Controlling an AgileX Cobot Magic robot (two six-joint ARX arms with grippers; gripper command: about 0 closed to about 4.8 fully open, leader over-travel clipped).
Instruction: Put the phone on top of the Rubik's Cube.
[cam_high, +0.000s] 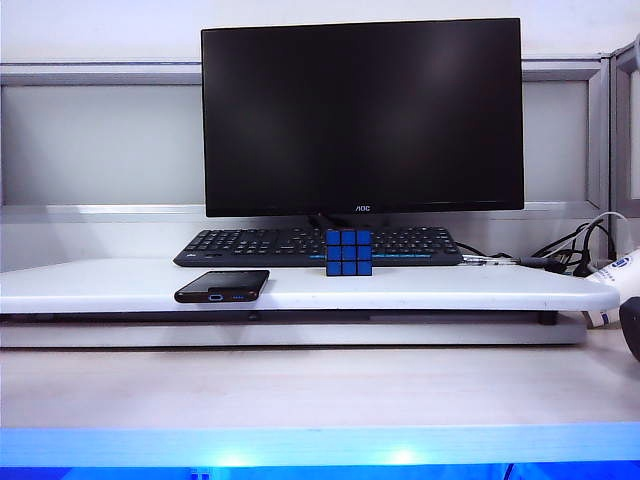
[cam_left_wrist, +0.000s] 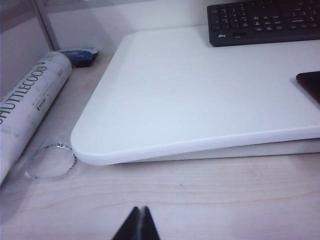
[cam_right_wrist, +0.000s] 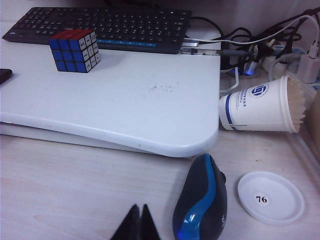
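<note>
The black phone (cam_high: 222, 286) lies flat near the front edge of the white raised board (cam_high: 120, 285), left of the Rubik's Cube (cam_high: 348, 251). The cube stands just in front of the keyboard (cam_high: 250, 244), blue face forward. In the right wrist view the Rubik's Cube (cam_right_wrist: 74, 49) shows blue, red and white faces, and a corner of the phone (cam_right_wrist: 4, 75) peeks in. One corner of the phone (cam_left_wrist: 311, 85) also shows in the left wrist view. My left gripper (cam_left_wrist: 140, 209) and right gripper (cam_right_wrist: 140, 207) hang shut and empty over the wooden desk, short of the board. Neither shows in the exterior view.
A black monitor (cam_high: 362, 115) stands behind the keyboard. Near my right gripper lie a blue-black mouse (cam_right_wrist: 201, 201), a white lid (cam_right_wrist: 270, 196), a tipped paper cup (cam_right_wrist: 260, 105) and cables (cam_right_wrist: 250, 47). A shuttlecock tube (cam_left_wrist: 27, 102) lies beside my left gripper's side of the board.
</note>
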